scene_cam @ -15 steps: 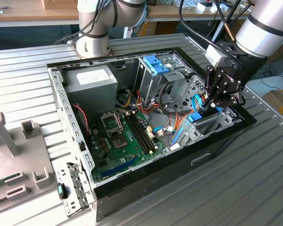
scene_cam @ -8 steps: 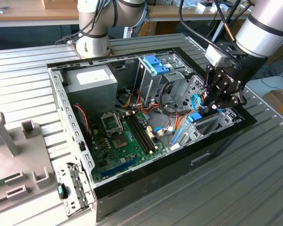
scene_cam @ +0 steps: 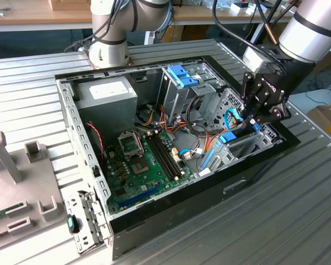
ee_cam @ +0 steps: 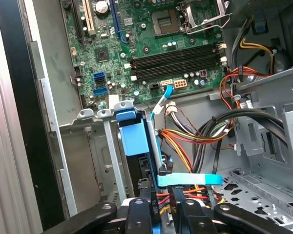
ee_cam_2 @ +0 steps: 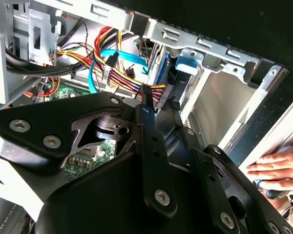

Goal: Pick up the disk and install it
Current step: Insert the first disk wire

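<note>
The disk (scene_cam: 227, 138) stands on edge in the drive bay at the exterior view's right end of the open computer case, its bright blue rail showing. In both wrist views the disk (ee_cam: 134, 136) (ee_cam_2: 165, 73) runs away from the camera, down into the grey metal bay. My gripper (scene_cam: 250, 118) hangs over that bay with its fingers on either side of the disk's near end, shut on it. In both wrist views the gripper (ee_cam: 165, 217) (ee_cam_2: 163, 105) sits close to a bundle of red, yellow and black wires.
A light blue flat cable (ee_cam: 190, 179) crosses beside the disk. The motherboard (scene_cam: 146, 160), the power supply box (scene_cam: 107, 94) and an upright cage with a blue bracket (scene_cam: 182, 74) fill the case. A person's hand (ee_cam_2: 278, 168) rests beyond the case wall.
</note>
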You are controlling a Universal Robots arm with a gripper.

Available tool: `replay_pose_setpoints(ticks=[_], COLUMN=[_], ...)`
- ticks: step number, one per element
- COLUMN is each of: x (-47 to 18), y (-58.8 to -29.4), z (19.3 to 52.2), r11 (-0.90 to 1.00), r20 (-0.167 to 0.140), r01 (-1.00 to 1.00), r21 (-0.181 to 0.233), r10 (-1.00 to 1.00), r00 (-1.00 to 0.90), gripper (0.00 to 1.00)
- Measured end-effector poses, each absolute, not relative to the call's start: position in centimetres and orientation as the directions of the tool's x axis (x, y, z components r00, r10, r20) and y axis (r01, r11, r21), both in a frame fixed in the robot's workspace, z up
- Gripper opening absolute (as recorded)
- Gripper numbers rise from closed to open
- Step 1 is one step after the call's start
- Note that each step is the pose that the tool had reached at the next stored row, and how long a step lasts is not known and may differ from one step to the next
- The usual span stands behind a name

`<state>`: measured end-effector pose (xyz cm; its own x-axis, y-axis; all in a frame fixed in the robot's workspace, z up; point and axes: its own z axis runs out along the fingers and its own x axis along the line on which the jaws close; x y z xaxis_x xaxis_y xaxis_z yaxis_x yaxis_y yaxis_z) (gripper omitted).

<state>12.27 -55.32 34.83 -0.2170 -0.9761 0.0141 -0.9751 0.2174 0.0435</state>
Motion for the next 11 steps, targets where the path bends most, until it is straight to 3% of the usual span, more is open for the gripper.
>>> replay_pose_setpoints(ticks=[11], x=[12.85], y=[-55.28], z=[34.86], r11=[0.217], r20=[0.016], r01=[-0.975], r21=[0.052], r10=[-0.976], r00=[-0.217], gripper=[0.29])
